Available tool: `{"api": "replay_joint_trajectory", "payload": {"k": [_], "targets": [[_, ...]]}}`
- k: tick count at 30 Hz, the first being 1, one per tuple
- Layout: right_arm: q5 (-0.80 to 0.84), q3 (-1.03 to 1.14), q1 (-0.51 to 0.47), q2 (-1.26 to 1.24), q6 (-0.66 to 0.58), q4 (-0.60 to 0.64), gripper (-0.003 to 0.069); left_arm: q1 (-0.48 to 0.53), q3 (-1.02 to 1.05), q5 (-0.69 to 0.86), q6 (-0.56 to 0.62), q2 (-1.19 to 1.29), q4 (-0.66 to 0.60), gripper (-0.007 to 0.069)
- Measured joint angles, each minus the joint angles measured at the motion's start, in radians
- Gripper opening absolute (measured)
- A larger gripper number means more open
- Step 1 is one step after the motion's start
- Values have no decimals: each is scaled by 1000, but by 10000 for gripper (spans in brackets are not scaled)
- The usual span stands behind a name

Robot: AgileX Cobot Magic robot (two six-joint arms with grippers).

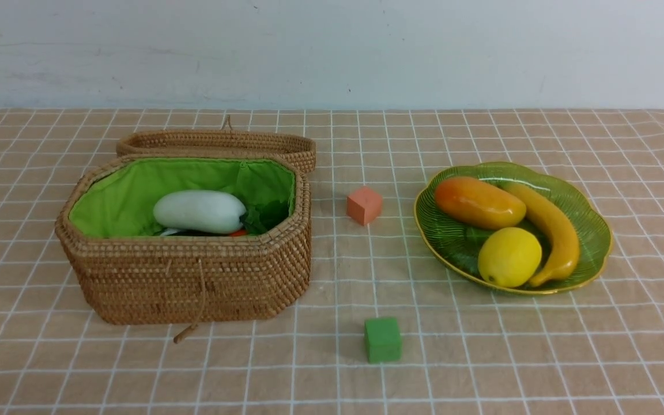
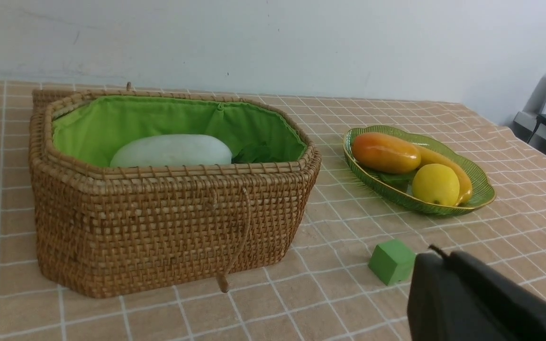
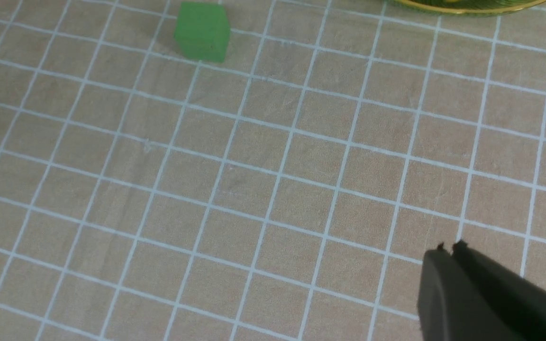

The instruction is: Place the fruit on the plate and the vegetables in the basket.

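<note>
The green glass plate [image 1: 594,230] at the right holds the mango [image 1: 479,202], the banana [image 1: 554,230] and the lemon [image 1: 509,256]. The wicker basket [image 1: 193,276] at the left stands open, its lid [image 1: 217,142] folded back. A white radish [image 1: 199,211] lies on top inside; a bit of orange and green leaves show beside it, the other vegetables are hidden. In the left wrist view the basket [image 2: 159,222], radish [image 2: 173,150] and plate [image 2: 484,196] show. My left gripper [image 2: 436,253] is shut and empty. My right gripper [image 3: 449,249] is shut and empty above bare cloth. Neither shows in the front view.
A salmon cube [image 1: 364,204] sits between basket and plate. A green cube [image 1: 383,339] sits nearer the front, also in the left wrist view [image 2: 391,261] and the right wrist view [image 3: 202,31]. The plate's gold rim [image 3: 467,7] shows at the right wrist view's edge.
</note>
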Motion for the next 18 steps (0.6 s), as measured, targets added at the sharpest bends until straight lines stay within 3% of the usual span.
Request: {"api": "replay_joint_trajectory", "payload": {"k": [3, 6, 8, 10, 12, 18], "targets": [[-8, 2, -14, -9, -2, -12, 22, 0, 0, 0, 0, 0, 0, -12], [-129, 48, -121, -50, -22, -25, -3, 0, 0, 0, 0, 0, 0, -10], [-344, 182, -282, -138, -97, -9, -17, 0, 3, 3, 0, 0, 0, -8], [-447, 254, -358, -195, -133, 9, -18, 0, 3, 7, 0, 0, 0, -7], [-627, 482, -507, -350, -204, 39, -18, 0, 3, 15, 0, 0, 0, -5], [-732, 787, -686, -678, -232, 51, -18, 0, 6, 17, 0, 0, 0, -1]]}}
